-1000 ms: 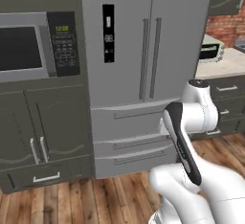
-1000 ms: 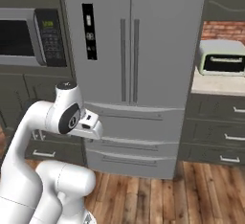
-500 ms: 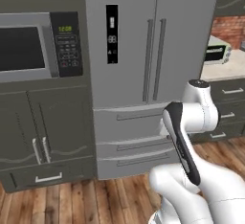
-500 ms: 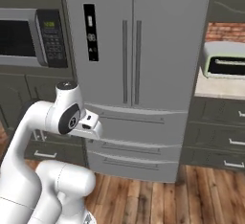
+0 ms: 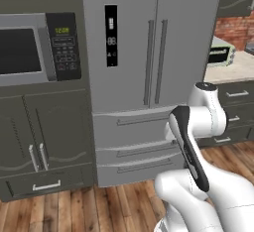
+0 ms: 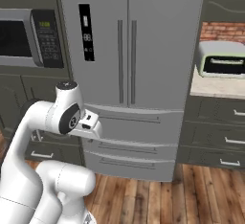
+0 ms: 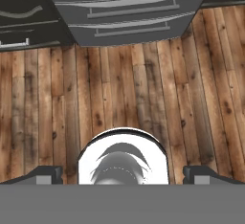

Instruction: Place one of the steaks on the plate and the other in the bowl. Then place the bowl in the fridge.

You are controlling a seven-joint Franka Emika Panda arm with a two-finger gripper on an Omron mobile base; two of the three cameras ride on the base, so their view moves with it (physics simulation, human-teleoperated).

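Fridge point(image 5: 149, 77): tall grey steel unit, both doors and lower drawers closed, directly ahead of the base. Microwave point(image 5: 34, 47): built into dark cabinets at its left. Toaster oven point(image 6: 222, 60): on the counter point(image 6: 215, 88) at its right. End effector point(image 7: 122, 174): empty, fingertips point(image 7: 45, 174) spread wide, pointing down at the wooden floor point(image 7: 143, 94) before the drawers.
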